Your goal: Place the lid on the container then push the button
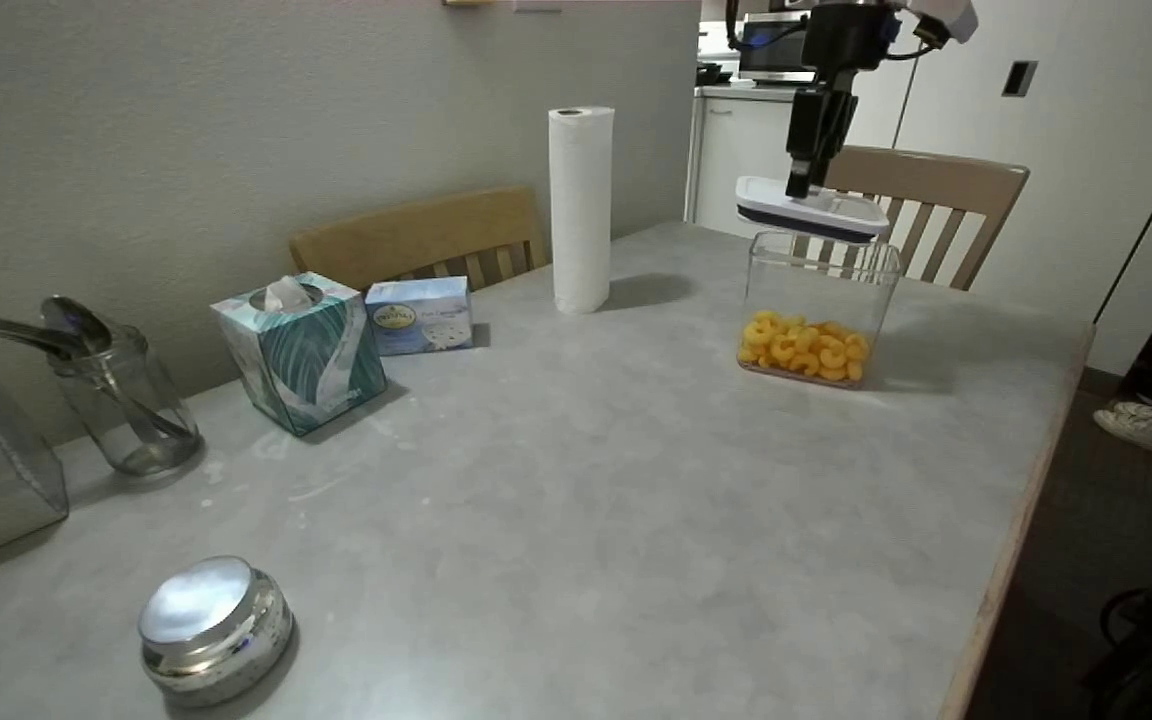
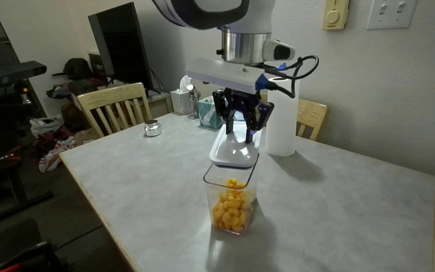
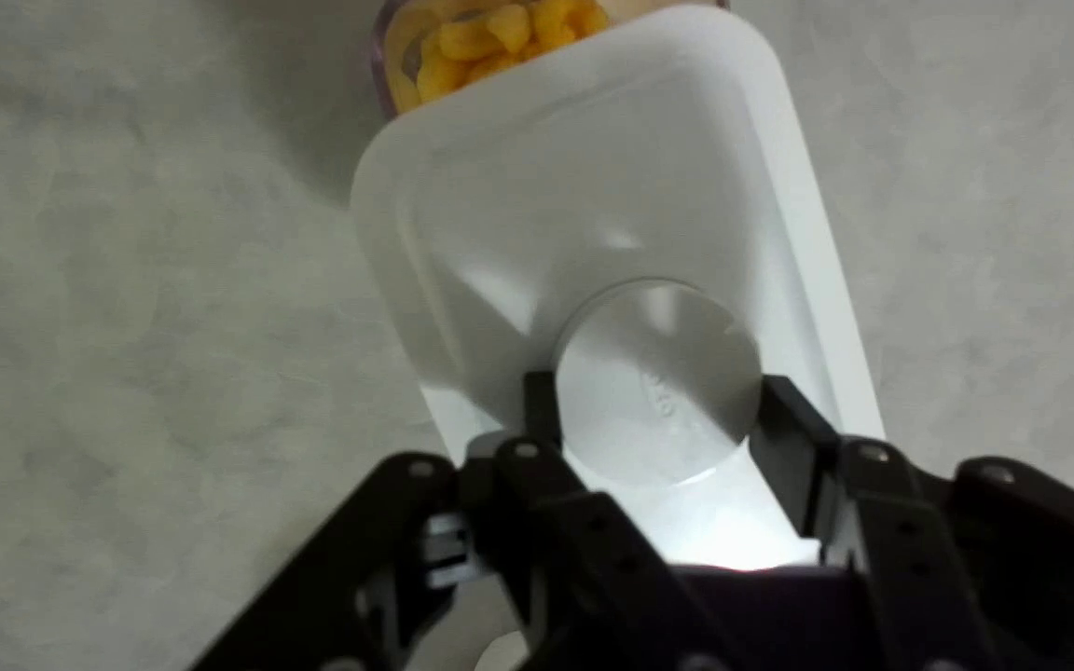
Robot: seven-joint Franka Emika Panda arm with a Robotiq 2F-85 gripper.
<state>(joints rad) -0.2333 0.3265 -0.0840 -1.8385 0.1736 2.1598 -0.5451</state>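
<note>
Lower now and the white lid [image 1: 821,212], above the clear container [image 1: 821,295] and roughly centred, should settle onto it. Your tool [image 2: 239,136], jaws partway apart, grips the lid's round button [image 3: 658,382]. Left to right, the grey tabletop [image 1: 576,520] carries a silver jar [image 1: 216,632], teal tissue box [image 1: 306,355] and paper-towel roll [image 1: 579,215]; a wooden chair [image 1: 946,172] stands farther right.
</note>
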